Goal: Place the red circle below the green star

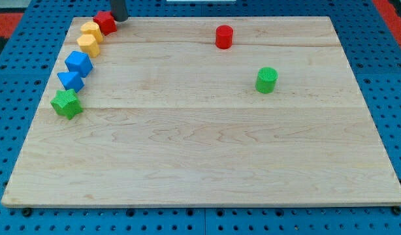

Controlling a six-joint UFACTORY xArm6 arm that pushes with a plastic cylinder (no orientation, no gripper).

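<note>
The red circle (224, 36) stands near the view's top, right of centre, on the wooden board (200, 150). The green star (66, 103) lies at the view's left edge, at the lower end of a curved row of blocks. My tip (119, 19) is at the view's top left, touching or just beside a red block (105, 22) at the upper end of that row. The tip is far left of the red circle and well above the green star.
Between the red block and the green star, the row holds two yellow blocks (91, 31) (89, 44), a blue block (78, 63) and a blue triangle (70, 80). A green cylinder (266, 79) stands at the right, below the red circle. Blue pegboard surrounds the board.
</note>
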